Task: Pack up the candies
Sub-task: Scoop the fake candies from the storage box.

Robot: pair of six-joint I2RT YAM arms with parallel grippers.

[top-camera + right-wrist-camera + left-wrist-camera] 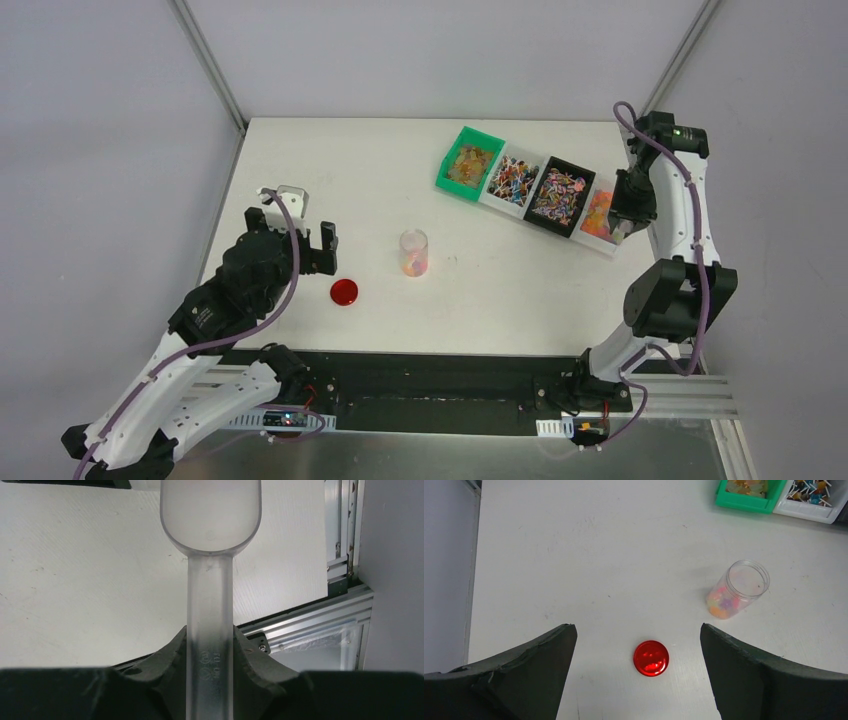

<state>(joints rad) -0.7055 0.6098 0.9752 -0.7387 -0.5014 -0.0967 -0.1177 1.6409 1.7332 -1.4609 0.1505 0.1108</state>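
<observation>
The candies lie sorted in a row of bins at the back right: a green bin, a white bin, a black bin and an end bin of orange candies. A clear jar stands mid-table with a few candies at its bottom. My right gripper hovers at the end bin, shut on the handle of a clear plastic scoop whose bowl looks empty. My left gripper is open above the flat red lid, not touching it.
The red lid lies left of the jar. An aluminium rail runs along the table's near edge. Grey walls close in the back, left and right sides of the white table.
</observation>
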